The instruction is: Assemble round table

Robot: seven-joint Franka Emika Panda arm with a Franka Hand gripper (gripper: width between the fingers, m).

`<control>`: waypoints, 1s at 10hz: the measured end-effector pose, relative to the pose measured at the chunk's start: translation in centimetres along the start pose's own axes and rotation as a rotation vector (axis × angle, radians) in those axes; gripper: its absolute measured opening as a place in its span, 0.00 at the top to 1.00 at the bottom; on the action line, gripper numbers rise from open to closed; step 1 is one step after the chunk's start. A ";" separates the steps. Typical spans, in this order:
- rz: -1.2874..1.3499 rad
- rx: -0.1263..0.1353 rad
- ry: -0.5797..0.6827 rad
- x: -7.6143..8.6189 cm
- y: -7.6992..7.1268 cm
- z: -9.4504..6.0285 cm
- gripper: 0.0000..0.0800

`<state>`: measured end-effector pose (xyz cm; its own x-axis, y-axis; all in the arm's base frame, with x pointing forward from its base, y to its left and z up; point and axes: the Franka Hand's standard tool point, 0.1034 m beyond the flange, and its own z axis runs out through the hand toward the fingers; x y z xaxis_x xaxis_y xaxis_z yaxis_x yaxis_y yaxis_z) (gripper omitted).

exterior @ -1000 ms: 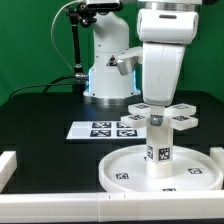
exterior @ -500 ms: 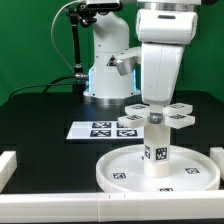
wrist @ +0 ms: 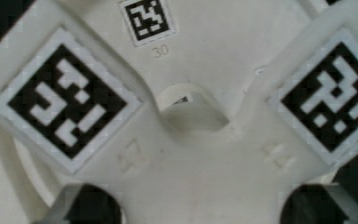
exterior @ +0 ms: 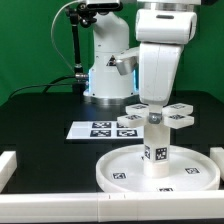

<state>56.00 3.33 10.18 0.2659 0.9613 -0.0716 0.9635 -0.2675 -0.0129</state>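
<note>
While the large rimmed white plastic disc lies near the table's front edge with the short thick white cylinder leg upright at its centre, the white cross-shaped tagged base sits atop the leg, pinched by the gripper.

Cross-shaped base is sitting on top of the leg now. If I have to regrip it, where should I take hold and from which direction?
Probably the cross-shaped base at its central hub, from straight above, fingers straddling between two arms. It lies flat on the upright leg, whose tagged arms spread wide; the gripper already sits there.
</note>
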 end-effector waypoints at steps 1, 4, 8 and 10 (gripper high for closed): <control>0.123 0.001 0.002 0.0 0.0 0.0 0.45; 0.524 0.009 0.001 0.0 -0.1 0.0 0.45; 0.868 0.030 -0.008 0.1 -0.5 0.1 0.45; 0.978 0.030 -0.009 0.2 -0.5 0.1 0.45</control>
<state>55.54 3.61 10.10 0.9468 0.3139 -0.0713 0.3166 -0.9480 0.0310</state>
